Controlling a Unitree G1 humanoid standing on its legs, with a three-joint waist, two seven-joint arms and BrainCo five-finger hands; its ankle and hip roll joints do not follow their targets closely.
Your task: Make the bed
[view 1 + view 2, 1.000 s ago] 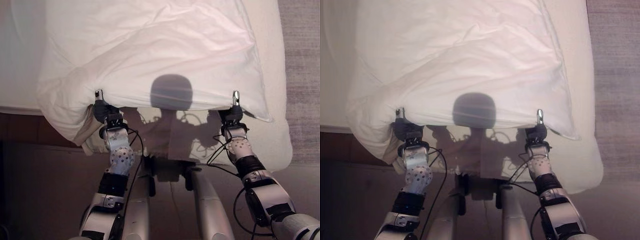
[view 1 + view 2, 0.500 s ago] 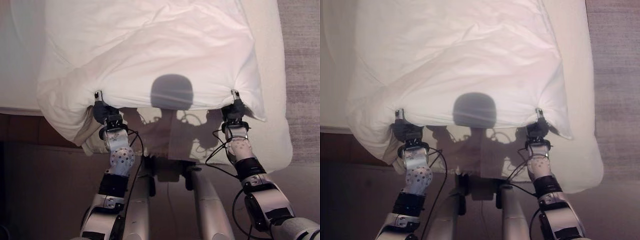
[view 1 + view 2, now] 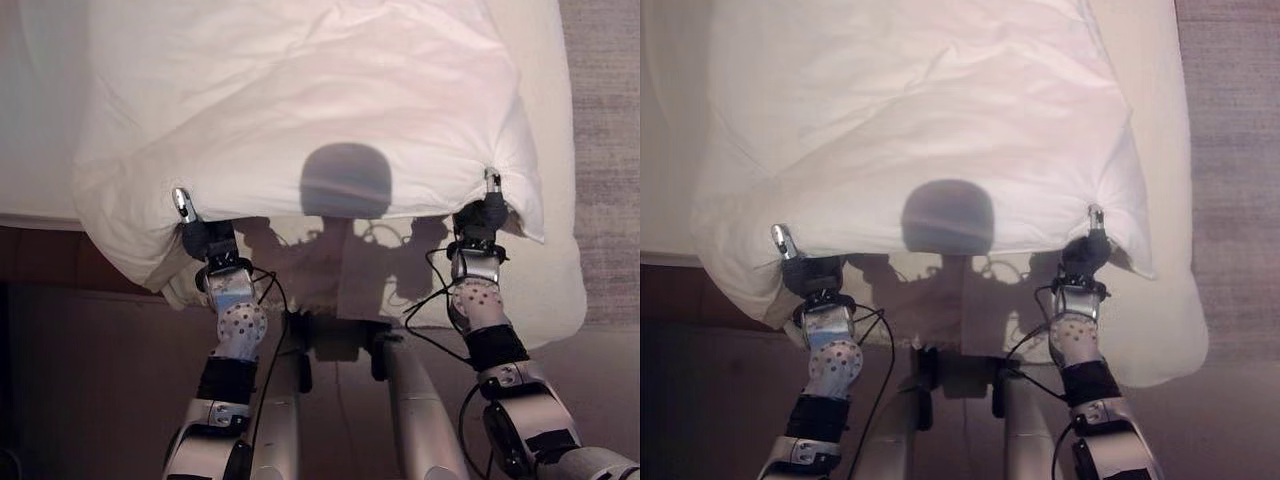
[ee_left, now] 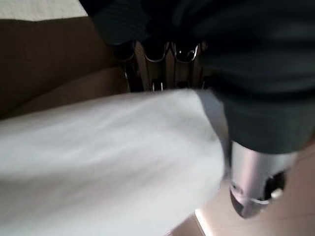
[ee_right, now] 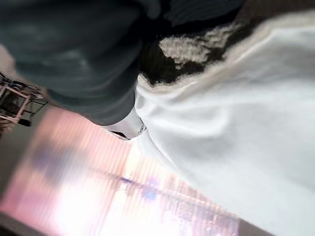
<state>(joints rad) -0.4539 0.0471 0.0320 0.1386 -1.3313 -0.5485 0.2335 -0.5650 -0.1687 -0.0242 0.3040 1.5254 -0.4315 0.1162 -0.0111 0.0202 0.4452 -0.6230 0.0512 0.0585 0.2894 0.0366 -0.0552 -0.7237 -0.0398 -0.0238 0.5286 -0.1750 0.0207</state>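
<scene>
Each robot hand, left [image 3: 197, 232] and right [image 3: 480, 215], seemingly pinches the duvet [image 3: 300, 110] edge.

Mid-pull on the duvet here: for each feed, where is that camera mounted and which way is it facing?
Left eye view: on the head, facing down at the white duvet on the bed; both arms show, left hand and right hand at its near edge.
Right eye view: same scene from slightly aside, sharing duvet and both hands.
Left wrist view: on the left wrist, facing along its hand at gripped duvet.
Right wrist view: on the right wrist, facing duvet past its dark cover.
</scene>
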